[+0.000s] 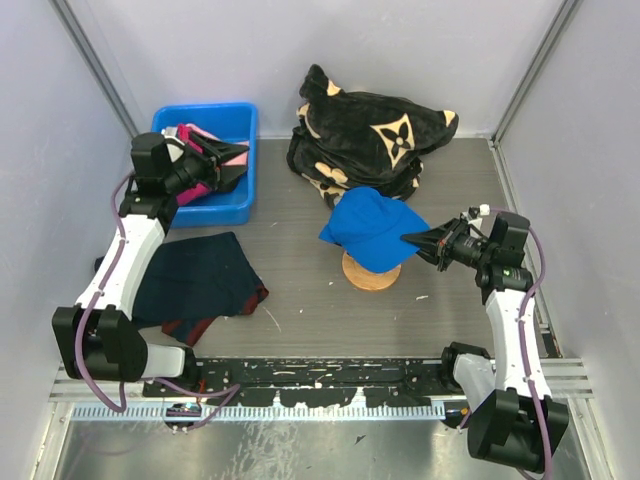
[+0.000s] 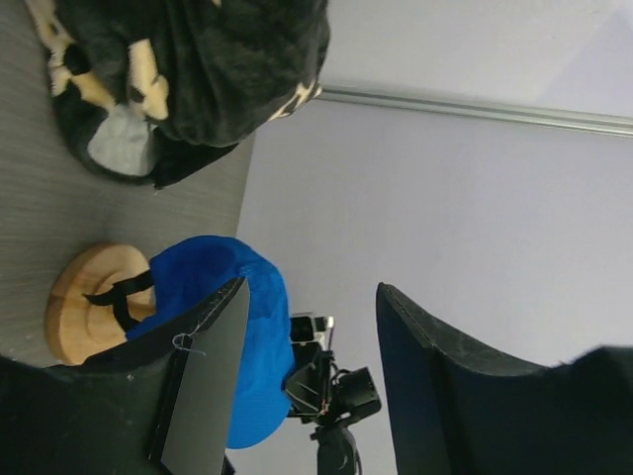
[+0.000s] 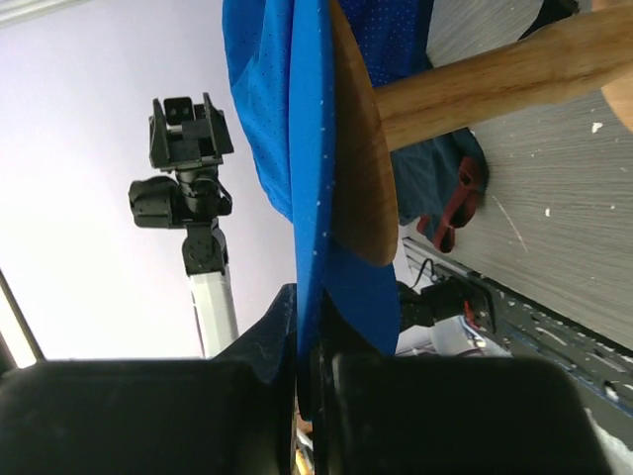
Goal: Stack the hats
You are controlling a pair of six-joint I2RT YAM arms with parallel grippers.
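Nearest, the navy cloth [image 1: 200, 280] lies at 8 o'clock from the wooden stand [image 1: 371, 272] in the middle of the surface [image 1: 300, 250]. The royal blue cap [image 1: 368, 228] sits on that stand, and the right gripper [image 1: 418, 240], at its 3 o'clock, has its fingers pinched on the brim edge. Any sideways pull risks dragging the cap askew or tipping the stand. Farther, at 10 o'clock, the left gripper [image 1: 238, 160] hovers with fingers spread and empty above the blue bin [image 1: 205, 108] holding the magenta cap [image 1: 195, 190] and light pink cap [image 1: 183, 133]. Closing there would snag neither, nor the bin wall.
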